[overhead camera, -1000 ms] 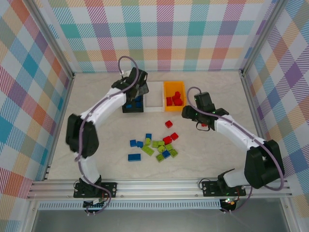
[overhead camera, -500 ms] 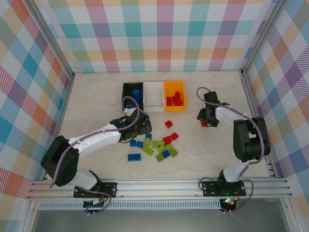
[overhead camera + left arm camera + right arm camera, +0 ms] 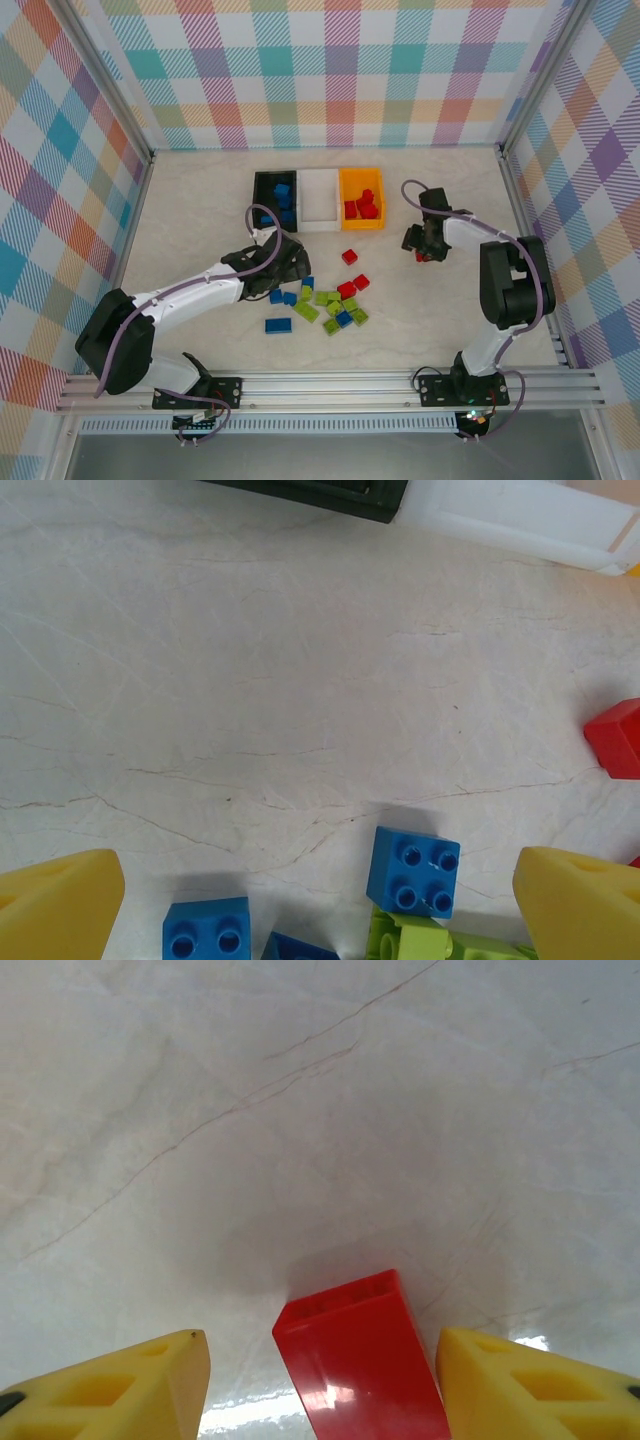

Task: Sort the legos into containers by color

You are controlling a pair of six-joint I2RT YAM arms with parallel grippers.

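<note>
On the right side of the table (image 3: 460, 200), the right gripper (image 3: 320, 1385) sits low with its yellow fingers (image 3: 110, 1390) spread to either side of a lone red brick (image 3: 355, 1360). A strip of bare tabletop shows between brick and finger, so nothing looks pinched yet. The brick stands well apart from the main pile (image 3: 322, 303), off to the right of the orange bin (image 3: 349, 186), where several red bricks (image 3: 360, 208) already lie.

Across the table, the left gripper (image 3: 320, 905), likewise wide open and carrying nothing, hovers over the bin-side edge of the pile. Three blue bricks (image 3: 413, 871) lie in the gap between its fingers, with lime green bricks (image 3: 400, 945) touching the right-hand one. Beyond stand the black bin (image 3: 258, 205), which holds blue pieces, and the white bin (image 3: 318, 195), set between the black and the orange.

The sort looks about midway, with pieces of all three colours loose on the surface. Two pickups appear to be in hand at once. The right arm's next move calls for closing squarely on the red brick, then lifting and carrying it to the orange bin. The left must centre on one blue brick alone, clear of its green neighbours, before closing.
</note>
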